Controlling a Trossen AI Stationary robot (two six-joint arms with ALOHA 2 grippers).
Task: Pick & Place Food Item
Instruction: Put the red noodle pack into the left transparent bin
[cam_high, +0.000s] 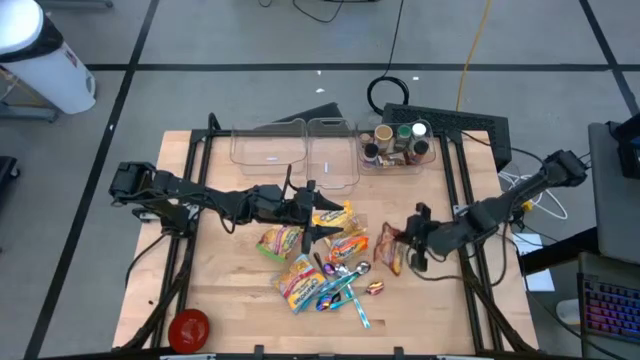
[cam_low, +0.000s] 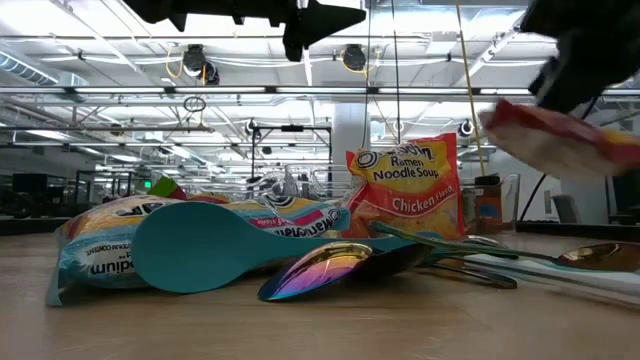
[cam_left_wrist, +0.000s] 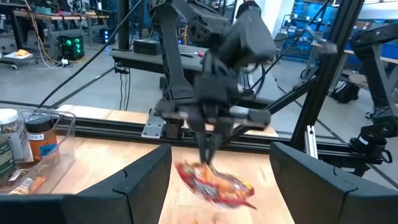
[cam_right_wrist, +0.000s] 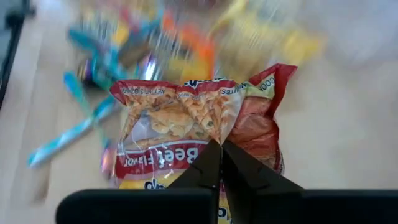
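Wooden table (cam_high: 230, 300), standing on a grey tiled floor in an open workshop, is carrying a heap of food packets and utensils at its middle, two clear bins (cam_high: 295, 150) along its far edge, and a clear tray of spice jars (cam_high: 398, 143) beside them toward the far right corner. A red lid (cam_high: 189, 329) is lying near the near left corner.

The right gripper (cam_high: 412, 240) is pinching the beef-flavour ramen packet (cam_high: 389, 247) with its fingers fully closed on the packet's edge. The packet is hanging just right of the heap, between the heap and the table's right edge. Its long axis is running roughly from the near edge toward the far edge, and the bins are lying beyond it, toward the far edge and to the left. Any placing there would likely call for a carry across the heap; the right arm is the one already holding the load.

The left gripper (cam_high: 308, 208) is hovering over the heap's far left side with its fingers wide apart, holding nothing.

The low view is showing the red packet (cam_low: 560, 135) clear of the table top, well above the teal spoon (cam_low: 215, 245) and the chicken ramen packet (cam_low: 405, 185); the high view cannot confirm that lift. Both wrist views are showing the fingers meeting on the wrapper (cam_right_wrist: 199, 130).
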